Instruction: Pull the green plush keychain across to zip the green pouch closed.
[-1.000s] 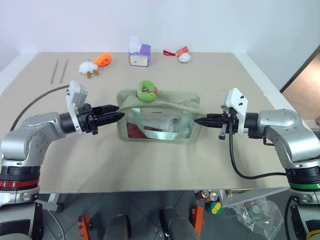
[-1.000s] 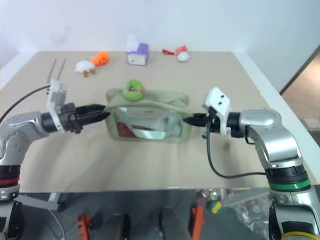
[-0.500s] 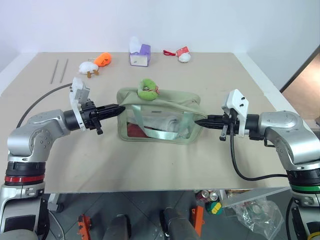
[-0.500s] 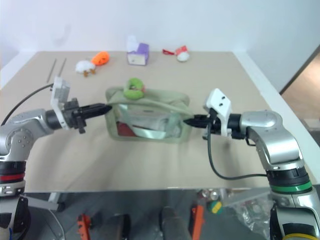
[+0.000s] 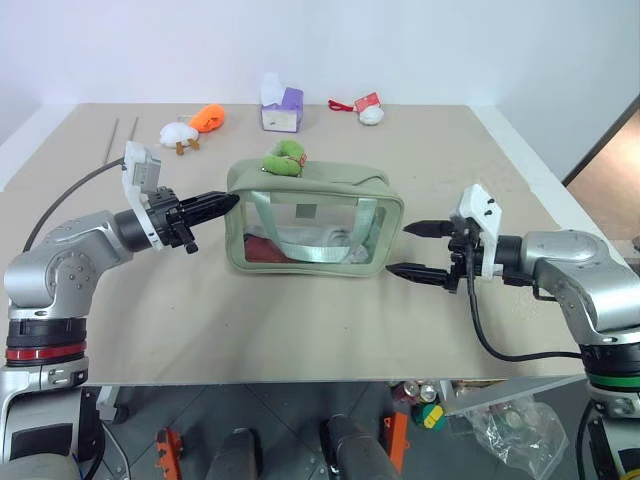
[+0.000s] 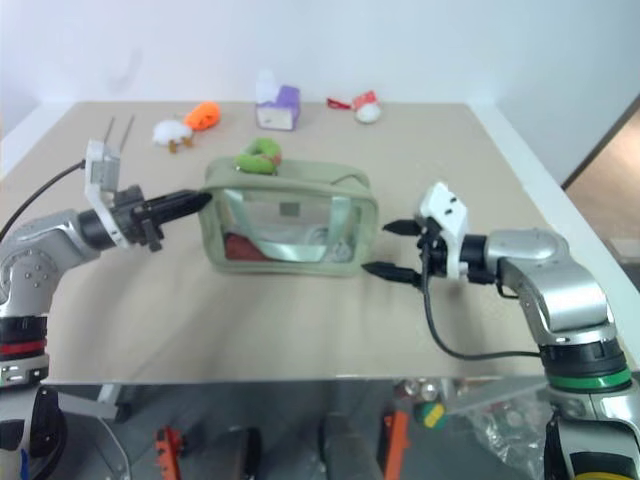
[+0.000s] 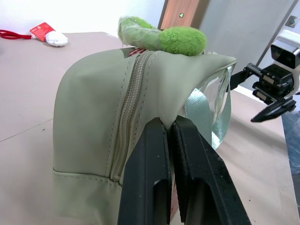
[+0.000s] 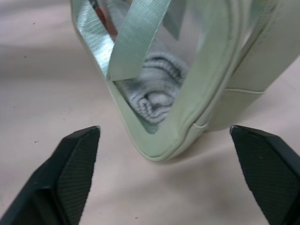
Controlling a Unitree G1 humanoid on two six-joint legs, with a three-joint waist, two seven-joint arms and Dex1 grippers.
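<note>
**Pouch upright between grippers; right jaws clear of it**

The green pouch (image 5: 315, 232) stands upright on the table (image 5: 300, 330). The green plush keychain (image 5: 283, 159) rests on the pouch's top, at the end nearer the left gripper (image 5: 222, 203). That gripper's fingers are pressed together, tips at the pouch's zippered end panel; whether fabric is pinched cannot be told. The right gripper (image 5: 410, 249) sits just beside the pouch's opposite end, jaws spread wide, touching nothing, the pouch's lower corner facing the gap.
</note>
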